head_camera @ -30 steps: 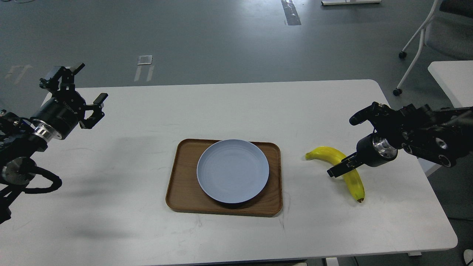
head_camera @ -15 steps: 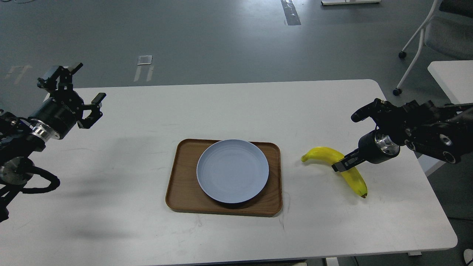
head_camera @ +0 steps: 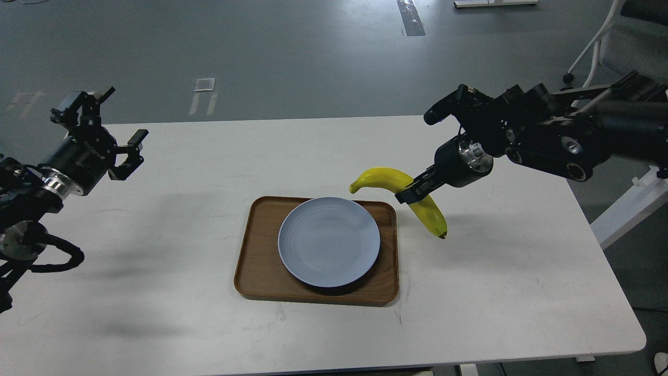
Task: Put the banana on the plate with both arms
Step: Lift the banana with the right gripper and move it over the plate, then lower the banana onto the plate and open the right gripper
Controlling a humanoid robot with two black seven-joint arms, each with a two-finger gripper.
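Note:
The yellow banana (head_camera: 389,177) hangs in the air above the table, just right of the tray's far right corner, its dark tip pointing down. My right gripper (head_camera: 410,192) is shut on the banana's middle. The pale blue-grey plate (head_camera: 329,242) lies empty on the brown wooden tray (head_camera: 257,261) at the table's centre. My left gripper (head_camera: 107,133) is open and empty, raised over the table's far left corner, well apart from the plate.
The white table (head_camera: 501,292) bears the tray. A second white table edge (head_camera: 626,214) and a chair (head_camera: 621,47) stand at the right. The floor lies beyond the far edge.
My right gripper has lifted the banana off the table and carried it up and to the left, toward the tray. The left arm has barely moved.

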